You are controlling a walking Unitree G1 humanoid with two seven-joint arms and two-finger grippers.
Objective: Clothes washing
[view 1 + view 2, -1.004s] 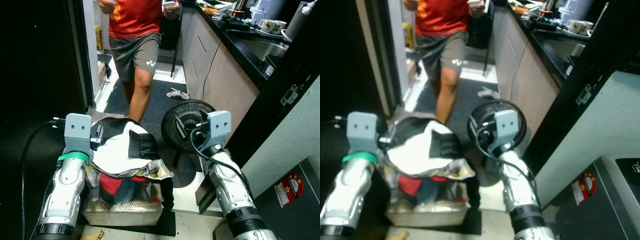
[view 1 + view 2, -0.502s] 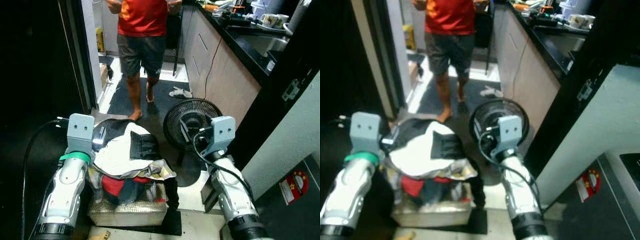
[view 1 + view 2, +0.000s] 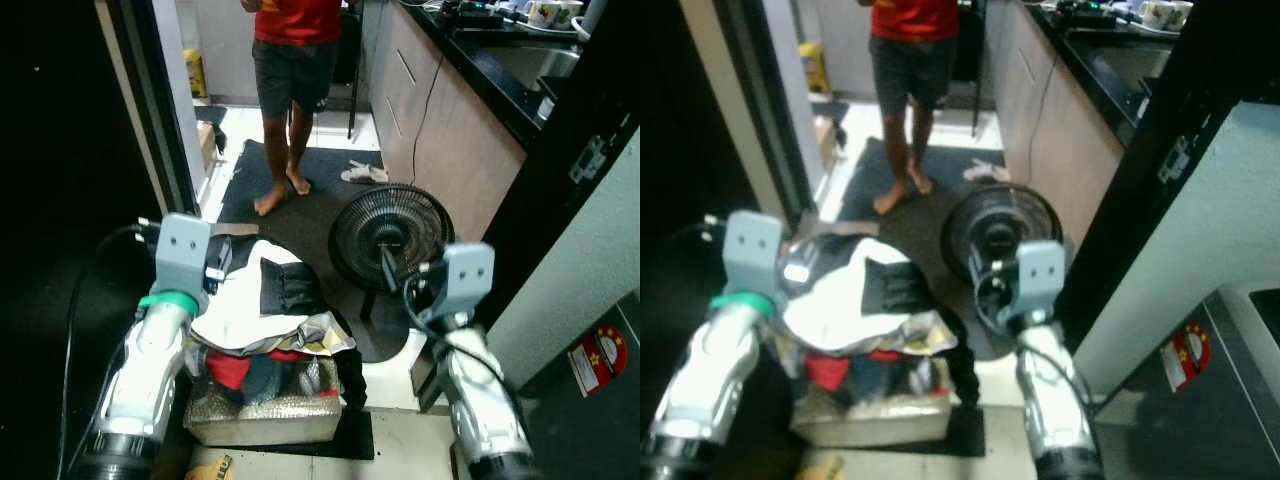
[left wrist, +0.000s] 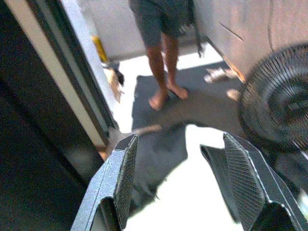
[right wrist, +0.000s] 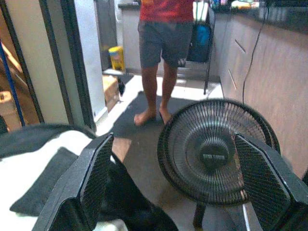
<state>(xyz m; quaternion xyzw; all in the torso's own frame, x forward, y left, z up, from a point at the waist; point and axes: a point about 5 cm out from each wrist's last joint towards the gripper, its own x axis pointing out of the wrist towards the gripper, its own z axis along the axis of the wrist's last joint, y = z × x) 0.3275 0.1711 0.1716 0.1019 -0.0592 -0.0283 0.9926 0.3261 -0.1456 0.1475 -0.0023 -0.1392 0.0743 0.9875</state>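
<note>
Looking down from the head, the left eye view shows a heap of white, black and red clothes [image 3: 265, 320] piled in a pale rectangular laundry basket [image 3: 262, 420] on the floor between the two silver arms. The left pincer [image 3: 215, 270] sits at the heap's far-left edge; the right pincer [image 3: 405, 275] hangs beside a round black floor fan [image 3: 385, 237]. A person in a red shirt and dark shorts [image 3: 290, 90] stands barefoot on a dark mat [image 3: 320, 195], beyond the basket.

From the left wrist, the left pincer's fingers [image 4: 122, 178] stand wide apart, gripping nothing, above white and black cloth.

From the right wrist, the right pincer's fingers [image 5: 98, 178] are spread wide and empty, with the fan between them and the clothes to one side.
</note>
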